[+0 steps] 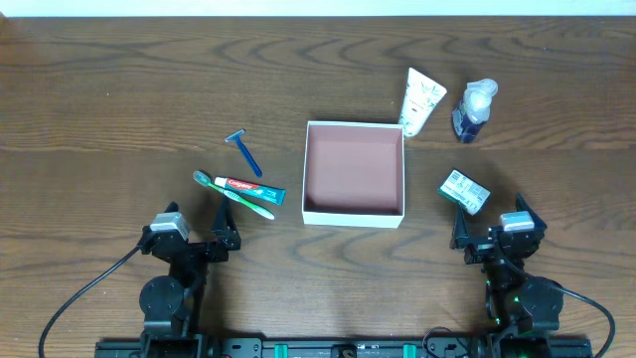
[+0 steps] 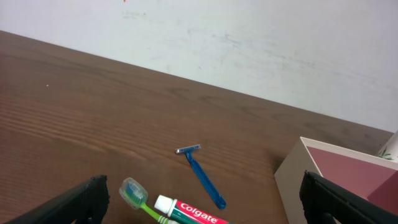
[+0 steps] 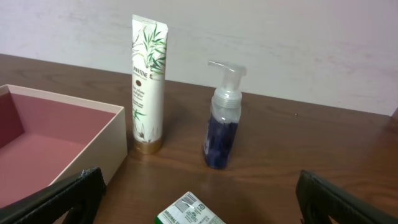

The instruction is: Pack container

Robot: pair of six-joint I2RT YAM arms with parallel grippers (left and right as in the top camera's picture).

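**Ana:** Black fingers [image 2: 87,202] of the left pincer [image 2: 205,199] are showing at both bottom corners of its own view. They are standing wide apart and gripping nothing. Is the right pincer [image 3: 199,186] doing the same?

**Ben:** Yes, its 2 fingers are also spreading fully, and they are gripping nothing.

**Ana:** Where is the container [image 1: 353,215] sitting?

**Ben:** It is resting flat in the middle of the bench, between the 2 arms and a little beyond them. It is opening upward, and nothing is lying inside. On its left side the razor [image 1: 244,151], the toothbrush [image 1: 234,195] and the toothpaste [image 1: 253,188] are lying. On its right side the tall tube [image 1: 421,99] is standing just beside the far corner, with the pump bottle [image 1: 474,109] and the small carton [image 1: 464,190] near.

**Ana:** How are you expecting it to handle?

**Ben:** I am judging it as light and rather weak. The walls are looking thin, like card, so they are probably bending under a hard squeeze. The whole box is probably sliding on the smooth wood when something is bumping it.

**Ana:** So where are you taking hold?

**Ben:** If it is needing a move, I am thinking of pinching 1 wall over the rim, close to a corner where the card is likely stiffer, with 1 finger inside and 1 outside. Otherwise I am leaving it alone and lowering the things in from above.
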